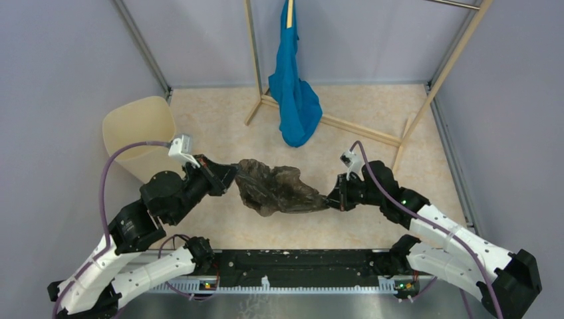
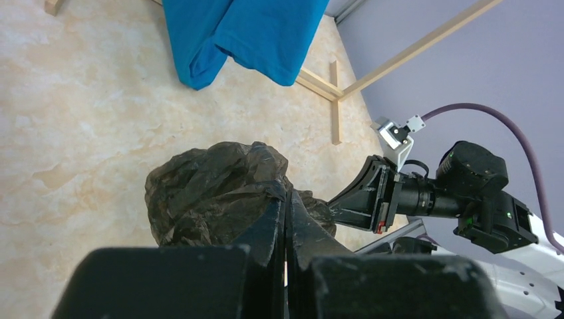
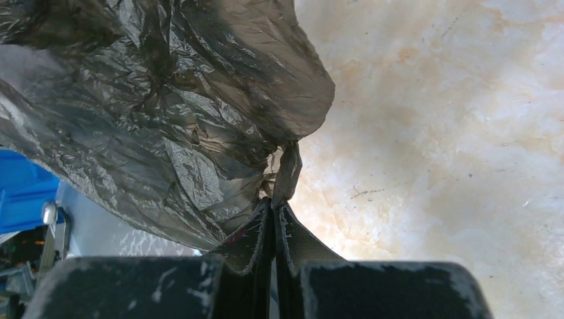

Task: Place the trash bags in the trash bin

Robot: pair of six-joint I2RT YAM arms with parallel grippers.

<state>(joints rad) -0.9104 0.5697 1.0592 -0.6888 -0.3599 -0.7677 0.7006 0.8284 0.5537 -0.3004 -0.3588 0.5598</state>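
The dark grey-brown trash bag (image 1: 276, 188) hangs crumpled between my two grippers above the floor. My left gripper (image 1: 233, 178) is shut on the bag's left edge; in the left wrist view the film (image 2: 213, 193) is pinched at the gripper's tips (image 2: 286, 193). My right gripper (image 1: 330, 199) is shut on the bag's right end; in the right wrist view the gripper's tips (image 3: 274, 203) pinch a thin strip of the bag (image 3: 153, 106). The cream-beige trash bin (image 1: 138, 133) stands at the far left, behind my left arm, with its opening tilted toward the camera.
A wooden rack (image 1: 346, 125) stands at the back with a bright blue cloth (image 1: 292, 93) hanging from it, also in the left wrist view (image 2: 246, 33). Grey walls close in left, right and back. The floor is beige marbled.
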